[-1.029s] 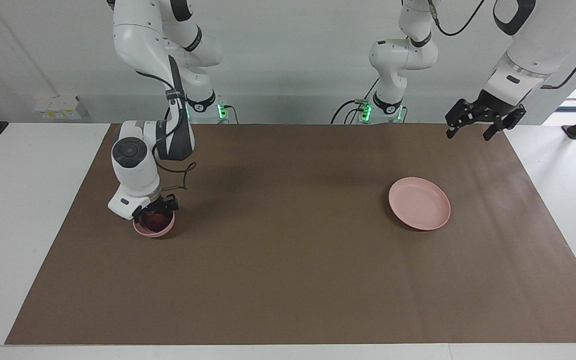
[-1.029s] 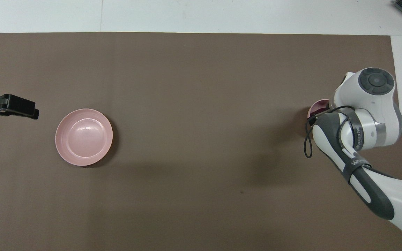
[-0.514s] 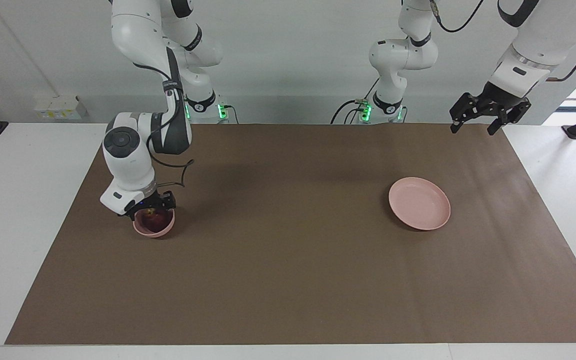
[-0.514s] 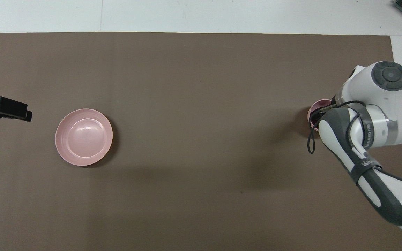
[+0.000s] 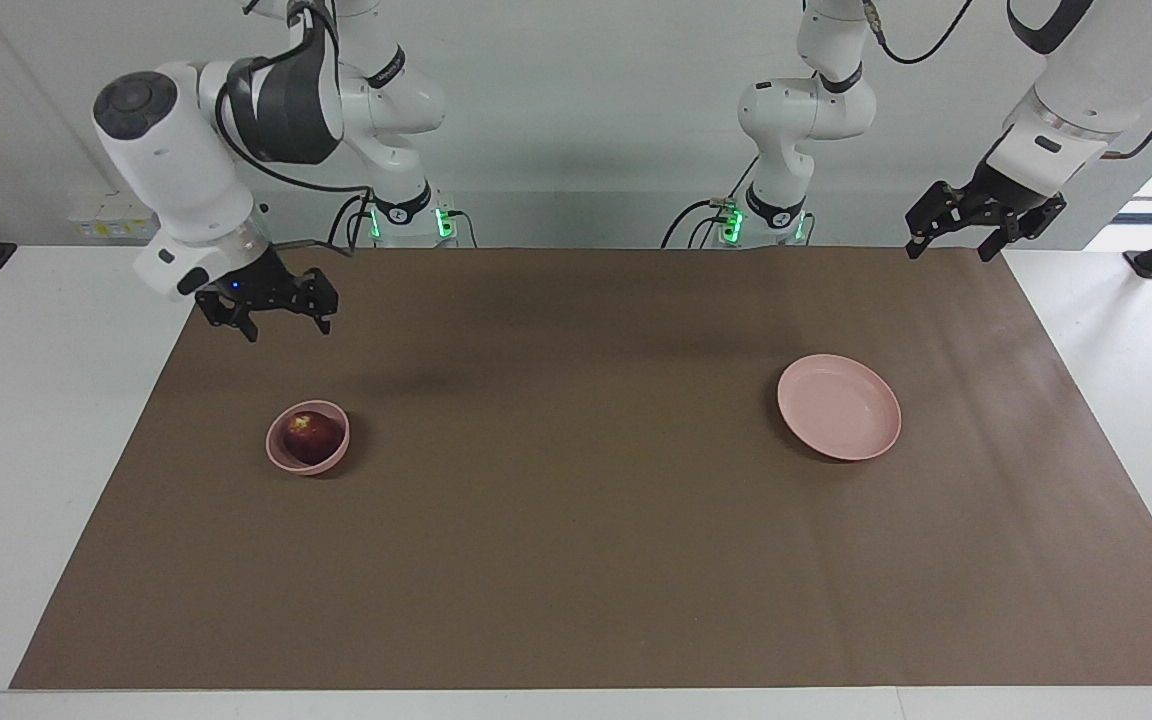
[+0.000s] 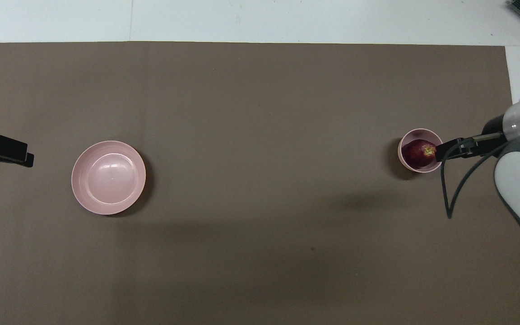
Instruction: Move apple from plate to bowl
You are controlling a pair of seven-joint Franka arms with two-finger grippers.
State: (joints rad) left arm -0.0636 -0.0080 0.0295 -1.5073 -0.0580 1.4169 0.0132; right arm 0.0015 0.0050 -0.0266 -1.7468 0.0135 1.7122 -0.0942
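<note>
The dark red apple point(image 5: 313, 434) point(image 6: 418, 152) lies inside the small pink bowl point(image 5: 308, 466) point(image 6: 401, 151), toward the right arm's end of the table. Nothing lies on the flat pink plate point(image 5: 839, 407) point(image 6: 108, 177), which sits toward the left arm's end. My right gripper point(image 5: 286, 328) point(image 6: 456, 149) hangs open, high over the brown mat beside the bowl, touching neither bowl nor apple. My left gripper point(image 5: 948, 255) point(image 6: 2, 151) waits open and holds nothing, over the mat's edge at its own end, well away from the plate.
A brown mat point(image 5: 576, 560) covers most of the white table point(image 5: 26, 400). A loose black cable point(image 6: 452, 198) dangles from the right arm's wrist over the mat near the bowl.
The right gripper has lifted out of the bowl and swung up and back, leaving the apple in the bowl. The left gripper drifted slightly toward its own end.
</note>
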